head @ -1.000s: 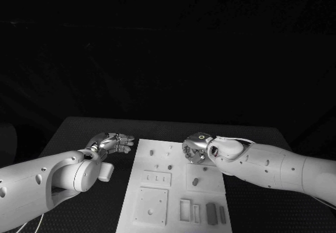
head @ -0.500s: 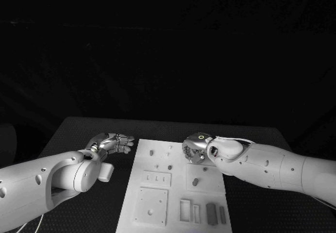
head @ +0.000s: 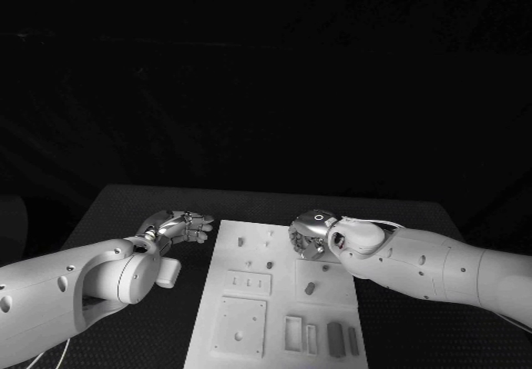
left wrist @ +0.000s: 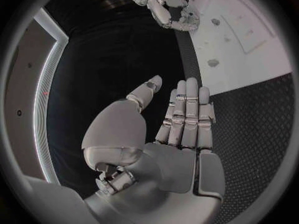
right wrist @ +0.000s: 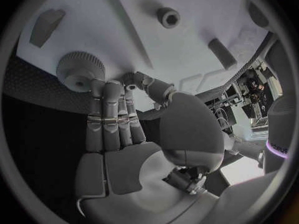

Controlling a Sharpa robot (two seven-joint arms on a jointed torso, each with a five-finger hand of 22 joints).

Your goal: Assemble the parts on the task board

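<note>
The white task board [head: 246, 323] lies in the middle of the table. Small grey pegs [head: 241, 241] [head: 310, 288] stand on it, and grey bars [head: 335, 338] lie at its near end. My right hand [head: 310, 234] is down at the board's far right corner. Its fingers [right wrist: 109, 114] lie straight and together, their tips at the rim of a round knurled knob [right wrist: 77, 69]. The thumb bends in beside them, and a small dark round part sits between it and the fingers. My left hand [head: 177, 227] hangs just off the board's left edge with flat fingers [left wrist: 187, 114], holding nothing.
Near the right hand a hollow cylinder [right wrist: 168, 17], a short bar [right wrist: 221, 52] and a wedge-shaped piece [right wrist: 47, 25] lie on the board [right wrist: 112, 30]. Black matting [left wrist: 255, 129] surrounds the board. Rectangular recesses [head: 293, 332] sit at the near end.
The left hand's fingers have not shifted. The right hand and the parts on the board stay where they were.
</note>
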